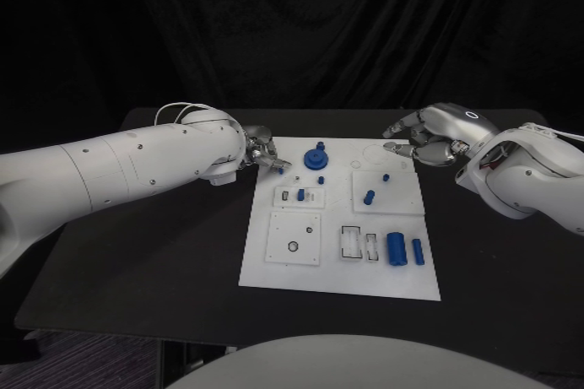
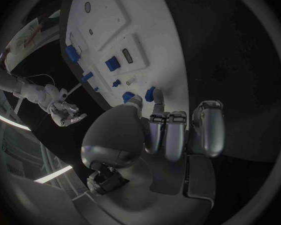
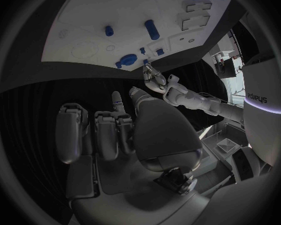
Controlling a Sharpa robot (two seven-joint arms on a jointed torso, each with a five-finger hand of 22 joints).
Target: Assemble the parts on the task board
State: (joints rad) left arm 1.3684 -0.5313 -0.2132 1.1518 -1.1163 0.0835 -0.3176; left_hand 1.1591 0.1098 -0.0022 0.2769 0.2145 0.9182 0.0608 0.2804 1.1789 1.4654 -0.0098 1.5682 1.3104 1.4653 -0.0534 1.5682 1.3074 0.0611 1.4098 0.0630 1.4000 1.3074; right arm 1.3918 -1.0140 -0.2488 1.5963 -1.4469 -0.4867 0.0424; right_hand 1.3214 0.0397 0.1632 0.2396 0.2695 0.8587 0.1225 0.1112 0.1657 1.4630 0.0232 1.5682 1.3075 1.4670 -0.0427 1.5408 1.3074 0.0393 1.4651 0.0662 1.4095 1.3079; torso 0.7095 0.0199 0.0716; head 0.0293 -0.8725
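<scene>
A: Head view first — where's the job at?
B: Early-to-middle, I'd judge. The task board point(image 1: 341, 271) lies mid-table. A blue gear-like part point(image 1: 316, 159) stands near its far edge, small blue pegs point(image 1: 302, 195) sit in the middle modules, and two blue cylinders point(image 1: 397, 247) lie loose at the near right, just beside empty rectangular slots point(image 1: 352, 241). The round hole in the near-left plate point(image 1: 294, 247) also looks unfilled.
A: Hands?
B: Left hand point(image 1: 261, 153) is at the board's far-left corner, fingers curled. In the left wrist view its fingertips point(image 2: 154, 96) touch or nearly touch a small blue part point(image 2: 128, 96) at the board's rim — can't tell if it's pinched. Right hand point(image 1: 426, 138) hovers off the far-right corner, fingers bent in, nothing seen in them; the right wrist view shows its fingers point(image 3: 118, 105) well apart from the board.
A: Room to move?
B: Plenty. Black table point(image 1: 146, 271) is bare on both sides and in front. Tight spots: left hand sits close to the gear, and the cylinders lie near the board's right edge — a careless nudge could, imo, roll them off the plate.
</scene>
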